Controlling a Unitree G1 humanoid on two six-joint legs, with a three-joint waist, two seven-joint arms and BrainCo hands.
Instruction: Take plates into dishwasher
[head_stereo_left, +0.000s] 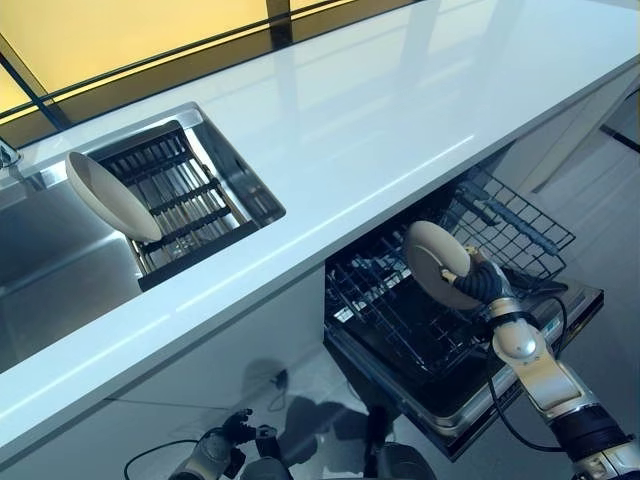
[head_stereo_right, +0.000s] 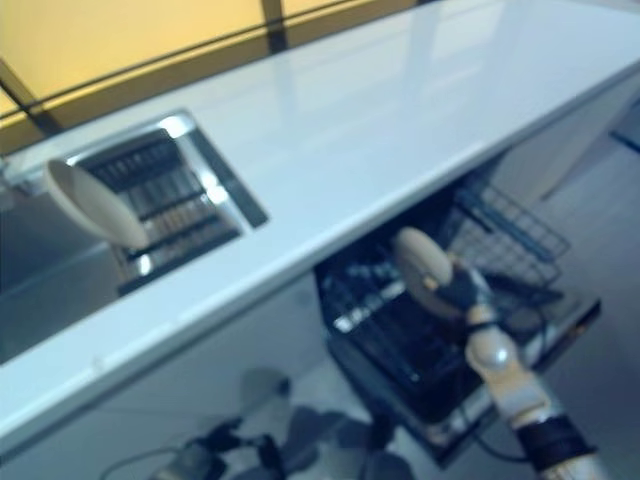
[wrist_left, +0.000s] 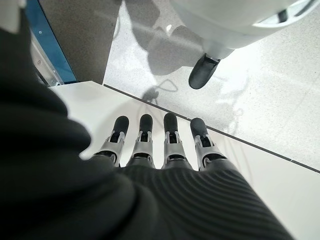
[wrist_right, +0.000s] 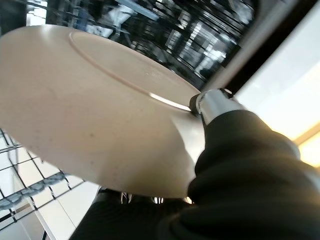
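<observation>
Right wrist view shows the right hand (wrist_right: 235, 165) pinching a beige plate (wrist_right: 90, 110) at its rim, thumb on one face, just above the dishwasher rack (head_stereo_left: 420, 300). Far from it, another plate (head_stereo_left: 110, 195) leans in the sink rack (head_stereo_left: 190, 200). The left hand (wrist_left: 160, 145) hangs low, fingers straight, holding nothing.

Sink (head_stereo_left: 60, 270) set in counter (head_stereo_left: 400, 130) at left, plate (head_stereo_left: 110, 196) leaning in its rack (head_stereo_left: 185, 200), dishwasher rack (head_stereo_left: 420, 300) below counter at right, second plate (head_stereo_left: 440, 262) in right hand (head_stereo_left: 480, 282) above it
</observation>
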